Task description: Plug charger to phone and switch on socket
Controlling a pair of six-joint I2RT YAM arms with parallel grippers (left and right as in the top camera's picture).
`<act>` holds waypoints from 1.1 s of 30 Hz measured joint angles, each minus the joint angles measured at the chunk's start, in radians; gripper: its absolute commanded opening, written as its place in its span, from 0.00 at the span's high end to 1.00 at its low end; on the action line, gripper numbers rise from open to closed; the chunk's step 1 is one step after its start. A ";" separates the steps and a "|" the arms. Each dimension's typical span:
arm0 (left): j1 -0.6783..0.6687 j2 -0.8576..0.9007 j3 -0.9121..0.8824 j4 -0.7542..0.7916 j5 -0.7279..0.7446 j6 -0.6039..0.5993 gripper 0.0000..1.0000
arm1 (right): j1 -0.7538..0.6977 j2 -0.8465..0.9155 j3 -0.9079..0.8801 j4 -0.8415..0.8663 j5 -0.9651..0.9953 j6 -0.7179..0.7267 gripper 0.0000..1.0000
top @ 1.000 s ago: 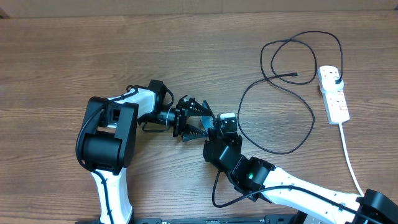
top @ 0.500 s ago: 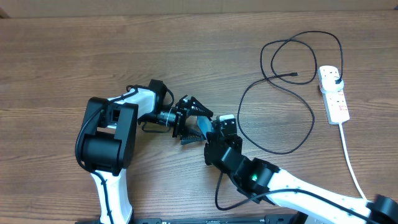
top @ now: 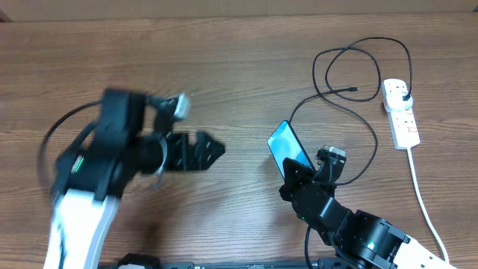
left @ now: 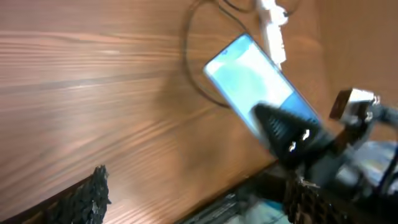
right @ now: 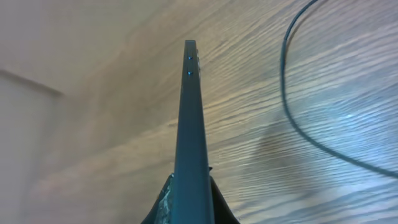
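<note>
Left gripper (top: 213, 149): jaws spread wide and holding nothing. It has let go of the phone and has swung back to the left of the table (top: 224, 60), well apart from the right arm. The arm is motion-blurred.
Right gripper (top: 299, 173): clamped on the lower end of the phone and the only grip on it now. A moment earlier both grippers met over the middle of the table, with the phone between them.
Phone (top: 287, 146): now to the right of the middle, tilted, its light-blue screen lit and turned up and to the left. The right wrist view shows it edge-on (right: 191, 124) between the fingers. The left wrist view shows its screen (left: 252, 81) from farther off than before.
Charger (top: 376, 142): black cable lying in loops on the right side of the table, unchanged. Its small connector tip lies loose inside the upper loop, not in the phone. The phone's upper end now sits just beside the left side of the lower loop.
Socket (top: 402, 119): white strip at the far right edge, in the same place, with the white plug seated in its upper outlet. The switch position is too small to tell.
</note>
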 measured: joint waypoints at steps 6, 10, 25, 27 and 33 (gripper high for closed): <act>0.000 -0.417 0.005 -0.153 -0.288 -0.107 0.00 | -0.001 0.070 -0.194 0.541 -0.100 0.191 0.96; 0.000 -0.554 -0.032 -0.251 -0.444 -0.271 0.00 | -0.001 0.174 -0.265 0.850 -0.209 0.230 0.96; 0.000 -0.555 -0.875 0.831 -0.111 -1.048 0.00 | 0.000 0.364 -0.273 1.039 -0.366 0.405 0.96; 0.000 -0.521 -0.945 0.922 -0.040 -1.169 0.00 | -0.001 0.364 -0.273 1.038 -0.399 0.442 0.96; 0.000 -0.424 -0.986 0.988 0.080 -1.398 0.05 | 0.000 0.364 -0.273 1.038 -0.521 0.542 0.96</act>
